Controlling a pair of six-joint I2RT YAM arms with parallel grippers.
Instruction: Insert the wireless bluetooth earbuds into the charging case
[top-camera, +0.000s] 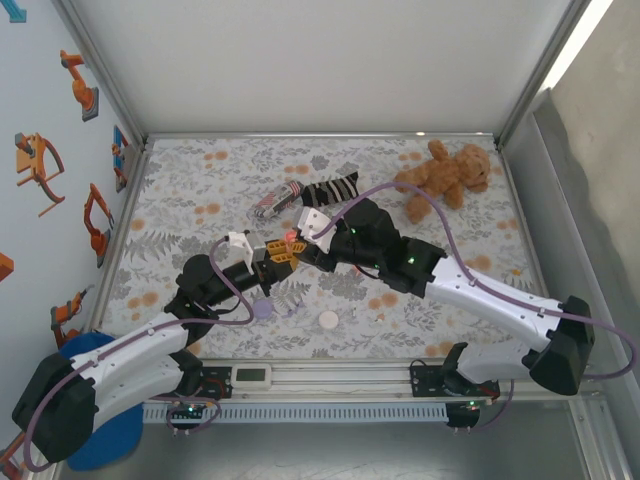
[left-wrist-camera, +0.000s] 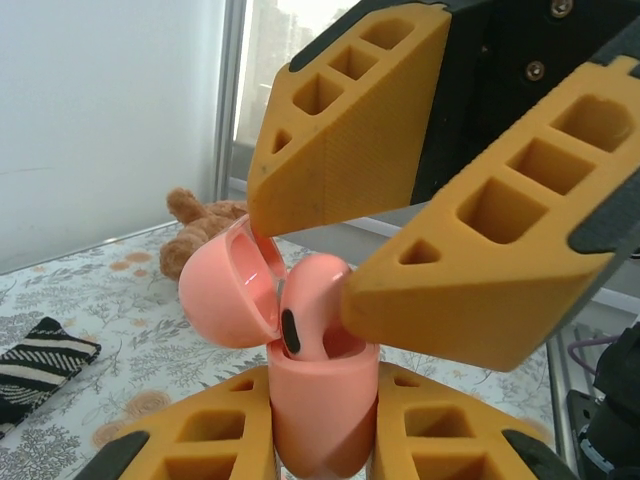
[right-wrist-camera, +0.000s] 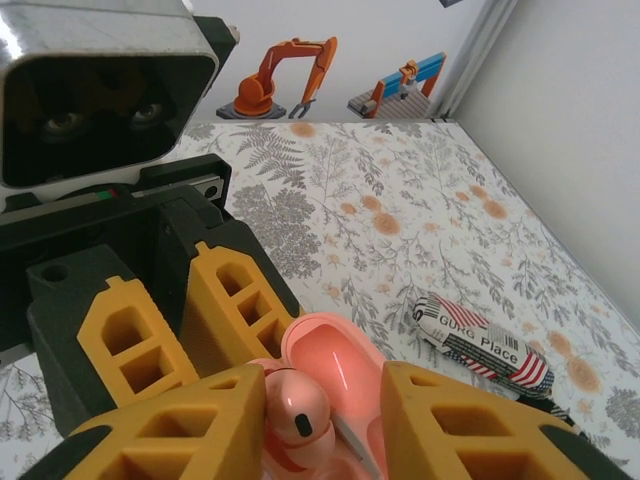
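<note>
A salmon-pink charging case (left-wrist-camera: 322, 400) stands upright in the air over the middle of the table, and my left gripper (left-wrist-camera: 322, 425) is shut on its lower body. The lid (left-wrist-camera: 228, 290) is hinged open to the left. One pink earbud (left-wrist-camera: 312, 300) sits in the case's well, its top sticking out. My right gripper (right-wrist-camera: 322, 392) hangs over the case with its jaws apart: one fingertip (right-wrist-camera: 235, 400) touches the earbud, the other stands clear beside the lid (right-wrist-camera: 335, 365). In the top view the two grippers meet at the case (top-camera: 291, 240).
A brown teddy bear (top-camera: 445, 178) lies at the back right, a striped sock (top-camera: 330, 188) and a printed packet (top-camera: 275, 203) at the back middle. A round purple case (top-camera: 263, 309) and a round white one (top-camera: 327, 320) lie near the front edge.
</note>
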